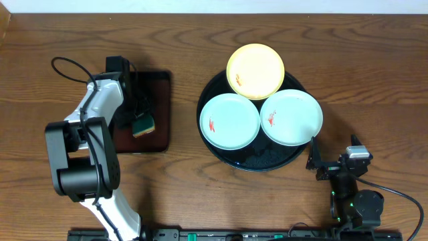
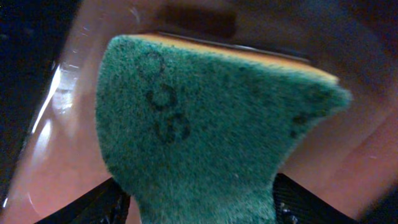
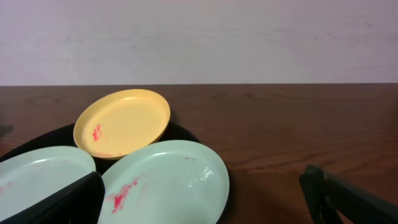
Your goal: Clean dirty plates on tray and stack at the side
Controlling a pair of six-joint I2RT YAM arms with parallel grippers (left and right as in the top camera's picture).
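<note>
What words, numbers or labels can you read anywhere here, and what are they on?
On the green sponge: dark stamped marks, possibly digits, too blurred and skewed to read.
On the plates, black tray and brown tray: no text at all.

The blurred green sponge [image 2: 205,124], cut off below, hides most of the left jaws.
</note>
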